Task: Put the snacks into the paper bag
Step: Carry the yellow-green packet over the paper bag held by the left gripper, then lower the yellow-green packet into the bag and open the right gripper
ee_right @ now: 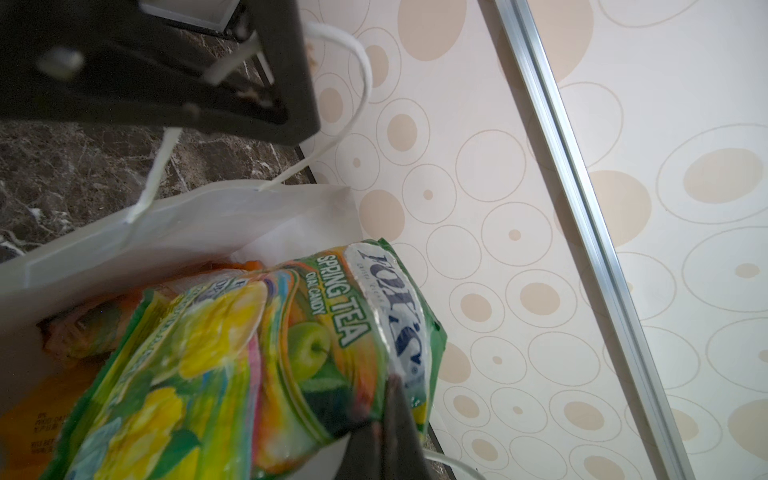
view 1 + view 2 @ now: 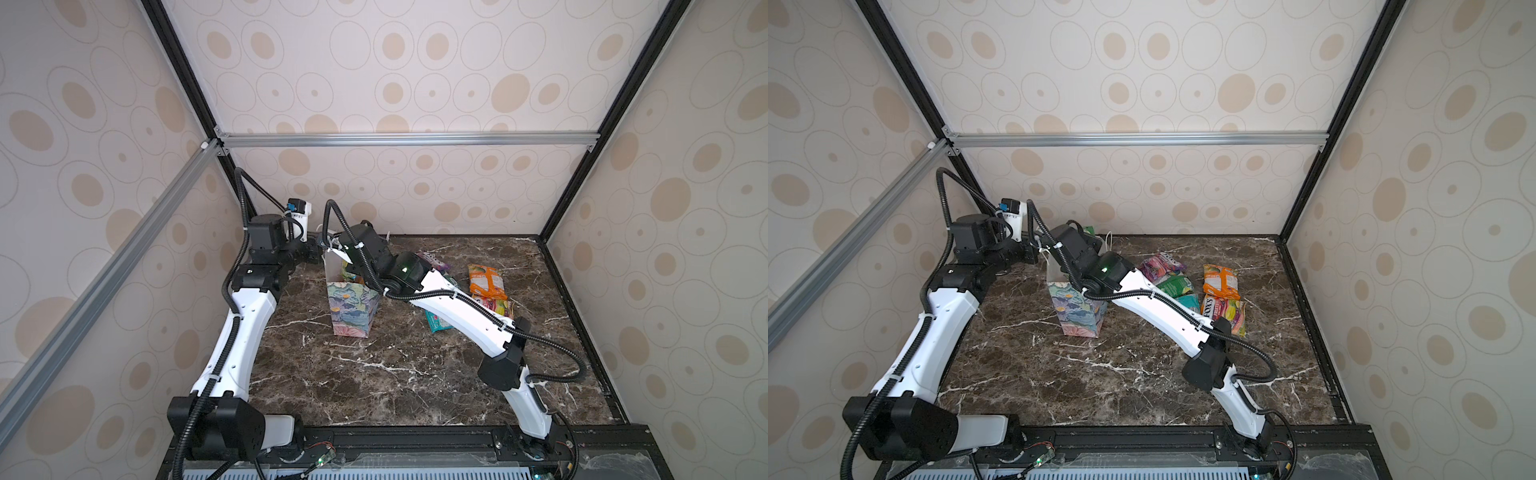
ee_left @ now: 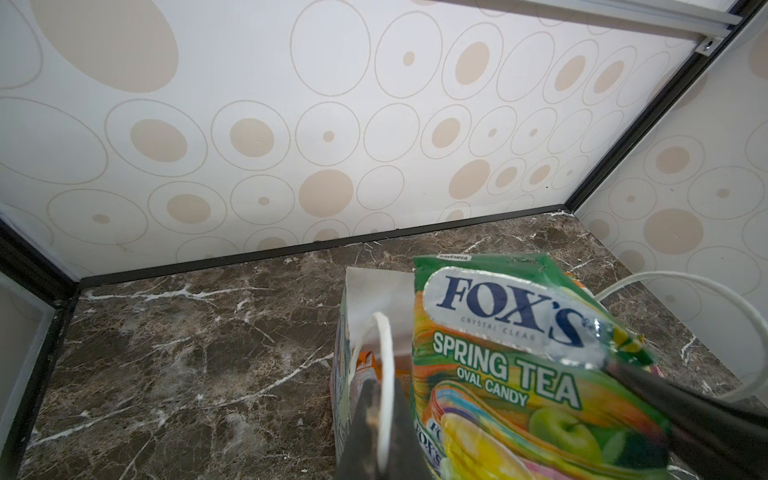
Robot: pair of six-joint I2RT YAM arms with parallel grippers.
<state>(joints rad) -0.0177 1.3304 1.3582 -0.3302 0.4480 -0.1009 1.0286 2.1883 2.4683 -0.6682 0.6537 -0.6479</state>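
The paper bag (image 2: 351,311) (image 2: 1079,311) stands upright at the back left of the marble table. My left gripper (image 3: 380,399) is shut on one white cord handle (image 3: 384,353) at the bag's rim. Over the bag's open mouth, a green FOX'S Spring Tea packet (image 1: 249,353) (image 3: 498,374) hangs from my shut right gripper (image 1: 392,399), its lower part inside the white interior (image 1: 208,224). An orange packet (image 1: 83,332) lies in the bag. Right of the bag lie other snacks: orange (image 2: 1221,282), pink-purple (image 2: 1160,266), green (image 2: 1173,284), teal (image 2: 1187,301) and a yellow-pink FOX'S packet (image 2: 1225,313).
The back wall (image 2: 415,199) is close behind the bag and both wrists. My right forearm (image 2: 457,307) stretches over part of the loose packets. Black frame rails (image 2: 582,332) edge the marble table (image 2: 374,374) on the right and front.
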